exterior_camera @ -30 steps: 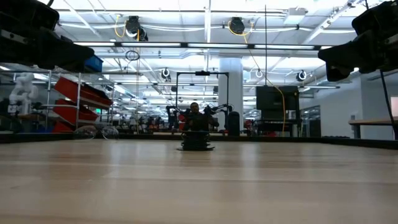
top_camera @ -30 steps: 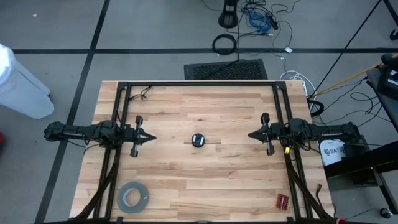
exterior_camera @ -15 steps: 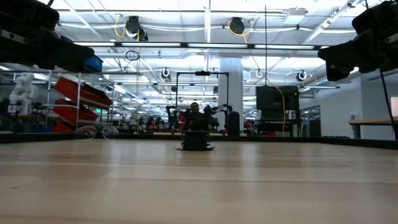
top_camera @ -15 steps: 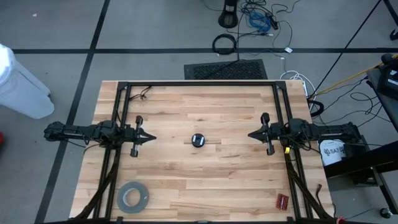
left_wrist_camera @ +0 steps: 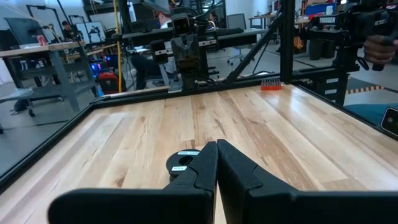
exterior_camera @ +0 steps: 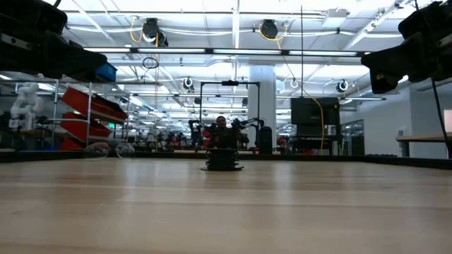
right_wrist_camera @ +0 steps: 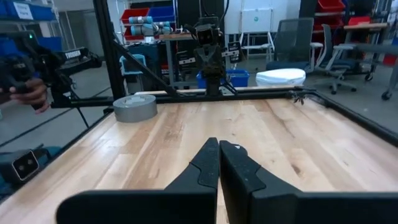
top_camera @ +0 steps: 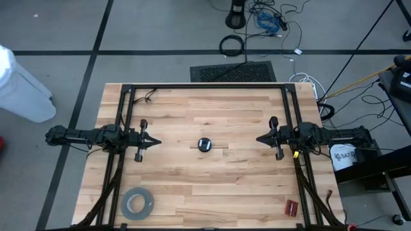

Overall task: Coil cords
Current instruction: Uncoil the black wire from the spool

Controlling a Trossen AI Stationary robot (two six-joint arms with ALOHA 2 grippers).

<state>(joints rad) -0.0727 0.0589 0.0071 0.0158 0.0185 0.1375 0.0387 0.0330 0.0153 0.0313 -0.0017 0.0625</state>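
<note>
Waiting: both arms hang above the table (top_camera: 192, 186), one on each side, tips pointing at the middle. My guess is they sit there so each can reach the cords.
Left gripper (top_camera: 156, 142): its two fingers are pressed together and hold nothing. It sits well apart from the cords.
Right gripper (top_camera: 259, 138): fingers pressed together too, with nothing in them. It is also well apart from the cords.
Cords (top_camera: 204, 144): in the middle of the table, between the two grippers.
How the cords look: a small round black bundle with a pale spot on top. From the low view it is a short dark stack (exterior_camera: 223, 161). It looks wound up tight already; I see no loose wire lying out.
Tape roll (top_camera: 137, 203): wide and grey, near the front edge, not part of the job.
Small red thing (top_camera: 291, 207): by the front corner on the right arm's side.
</note>
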